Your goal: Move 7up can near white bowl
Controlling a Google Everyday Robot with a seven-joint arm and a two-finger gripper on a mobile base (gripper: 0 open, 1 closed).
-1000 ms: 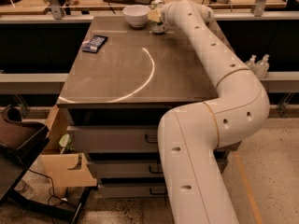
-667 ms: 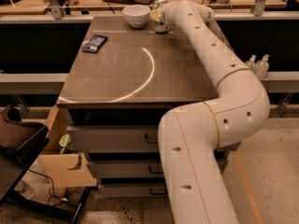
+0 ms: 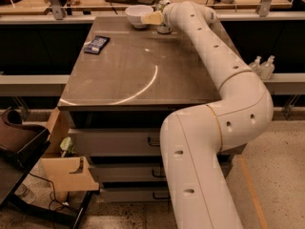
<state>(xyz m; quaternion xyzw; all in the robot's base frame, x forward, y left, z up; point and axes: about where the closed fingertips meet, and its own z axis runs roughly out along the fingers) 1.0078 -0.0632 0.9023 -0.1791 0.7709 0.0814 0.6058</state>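
Note:
The white bowl [image 3: 138,15] stands at the far edge of the table [image 3: 128,75]. The 7up can [image 3: 163,6] stands upright just right of the bowl. Only its top and its base show, because my wrist covers the rest. My gripper [image 3: 155,18] is at the can, reaching over from the right, and its tan tip lies between the can and the bowl, close to the bowl's rim. My white arm runs from the lower right across the table's right side to the far edge.
A flat dark packet [image 3: 96,44] lies at the far left of the table. Drawers [image 3: 119,142] sit below the tabletop. A cardboard box [image 3: 66,173] and a dark chair [image 3: 19,142] stand on the floor to the left. Two small bottles [image 3: 263,67] stand on a shelf at the right.

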